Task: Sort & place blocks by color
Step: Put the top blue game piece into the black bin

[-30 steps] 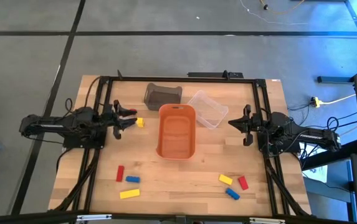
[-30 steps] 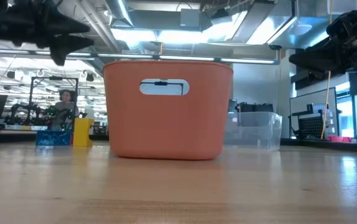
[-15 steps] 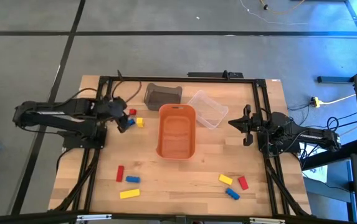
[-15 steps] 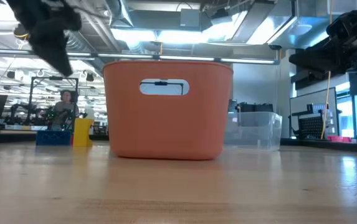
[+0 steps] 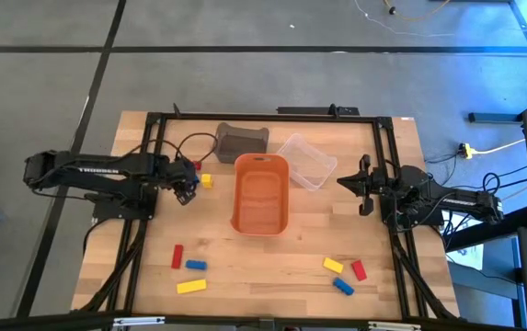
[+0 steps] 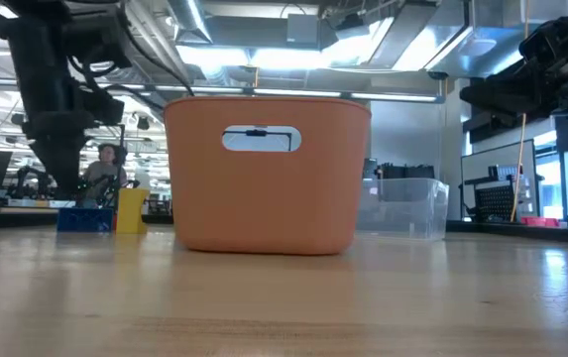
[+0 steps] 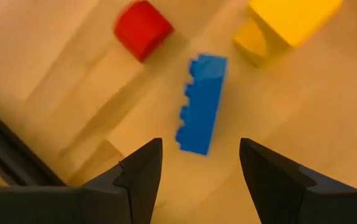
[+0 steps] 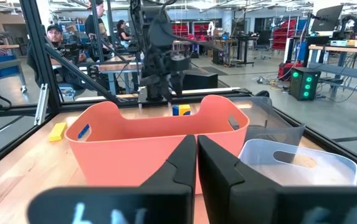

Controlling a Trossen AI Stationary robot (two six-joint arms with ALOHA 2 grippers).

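A pale wooden table (image 5: 272, 276) stands on a grey floor, with a busy workshop of benches and screens showing beyond it in the low view. An orange tub (image 5: 261, 193) sits at the table's centre, a dark grey bin (image 5: 241, 140) at its 11 o'clock and a clear bin (image 5: 306, 161) at its 1 o'clock.

The left gripper (image 7: 200, 163) hangs at the tub's 9 o'clock, its fingers (image 7: 142, 171) spread apart over a blue bar (image 7: 202, 103) that lies flat on the wood between them, untouched. A red cube (image 7: 142, 29) and a yellow block (image 7: 288, 22) lie just beside the bar, all three apart from one another.

Toward the tub's 7 o'clock lie a red block (image 5: 177, 256), a blue block (image 5: 196, 265) and a yellow bar (image 5: 190, 287). Toward 5 o'clock lie a yellow block (image 5: 333, 265), a red block (image 5: 359, 270) and a blue block (image 5: 342, 286), close together.

The right gripper (image 8: 197, 163) waits at the tub's 3 o'clock, its fingers pressed together with nothing between them.
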